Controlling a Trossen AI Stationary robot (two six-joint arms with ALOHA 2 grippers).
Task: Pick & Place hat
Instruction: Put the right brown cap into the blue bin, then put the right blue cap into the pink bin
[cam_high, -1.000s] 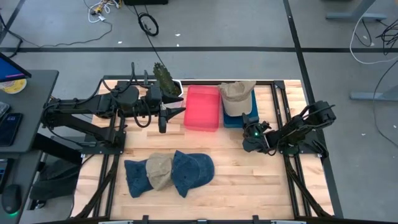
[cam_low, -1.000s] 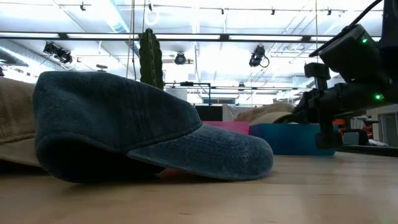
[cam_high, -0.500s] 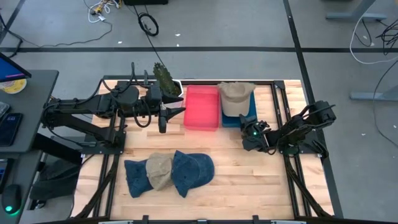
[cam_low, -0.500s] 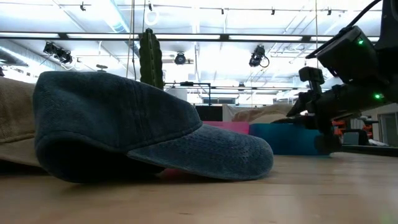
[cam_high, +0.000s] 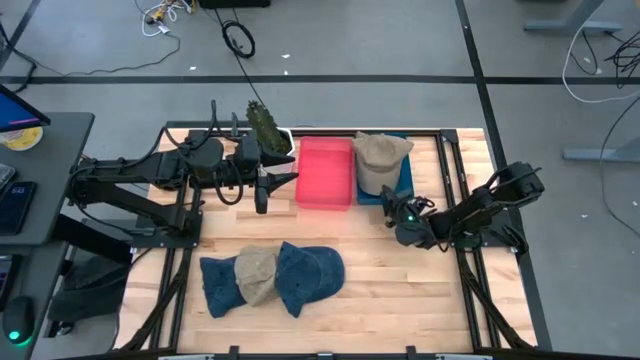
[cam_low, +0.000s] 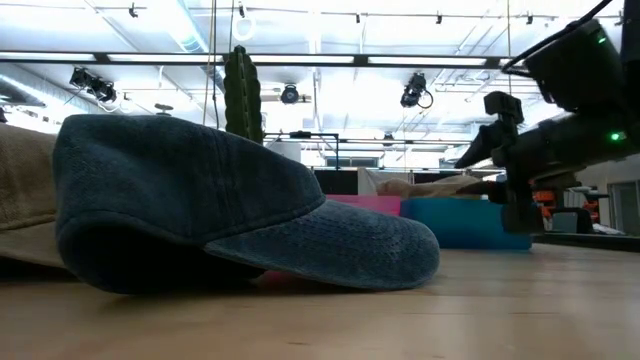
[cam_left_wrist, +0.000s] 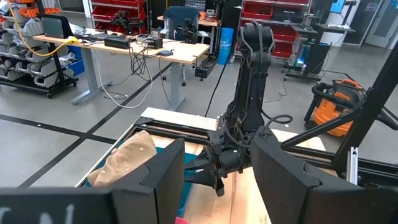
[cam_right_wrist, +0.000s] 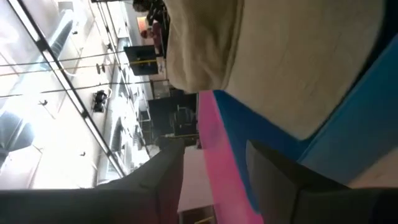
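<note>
No text, label, brand, number or sign can be read anywhere in these views. The caps, the bins and the arms show no legible print, and the screens and shelves in the room beyond the table are too small or blurred to make out.

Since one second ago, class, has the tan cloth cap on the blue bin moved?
Yes: the tan cloth cap settled lower onto the blue bin, away from the table's far edge.

Robotics lab, workbenches, red parts bins
</note>
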